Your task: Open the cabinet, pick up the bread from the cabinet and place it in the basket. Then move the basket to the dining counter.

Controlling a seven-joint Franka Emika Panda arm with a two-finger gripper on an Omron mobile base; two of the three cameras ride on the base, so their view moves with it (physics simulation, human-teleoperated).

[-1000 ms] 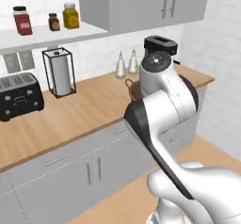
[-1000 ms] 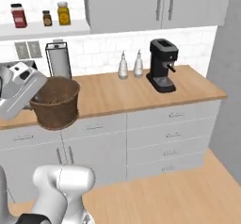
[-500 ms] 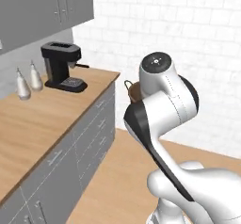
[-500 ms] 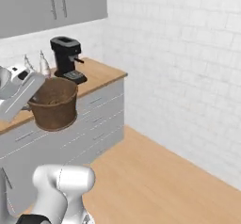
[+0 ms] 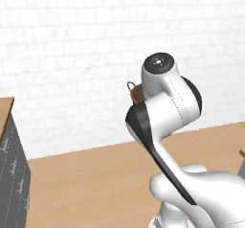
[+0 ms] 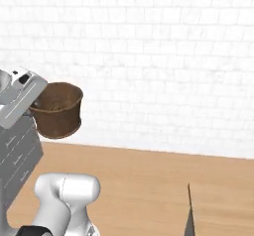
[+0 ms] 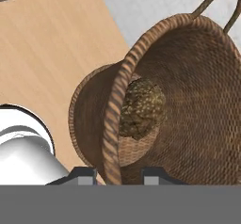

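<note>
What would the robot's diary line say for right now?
phase: carrying | pincer: shut on basket rim | bread: inside basket | basket: held in air | facing: white brick wall

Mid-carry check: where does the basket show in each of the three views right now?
Left base view: basket is a sliver with one loop handle, just left of the arm's top joint.
Right base view: basket at left, held off the floor.
Hand view: basket fills the right side, bread inside.
Shared landmark: white brick wall.

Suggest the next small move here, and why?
Probably keep turning the base with the grip unchanged: the basket hangs in the gripper by its rim, the bread inside, and beyond brick wall and floor, just a corner of another wood-topped counter shows at the right.
</note>
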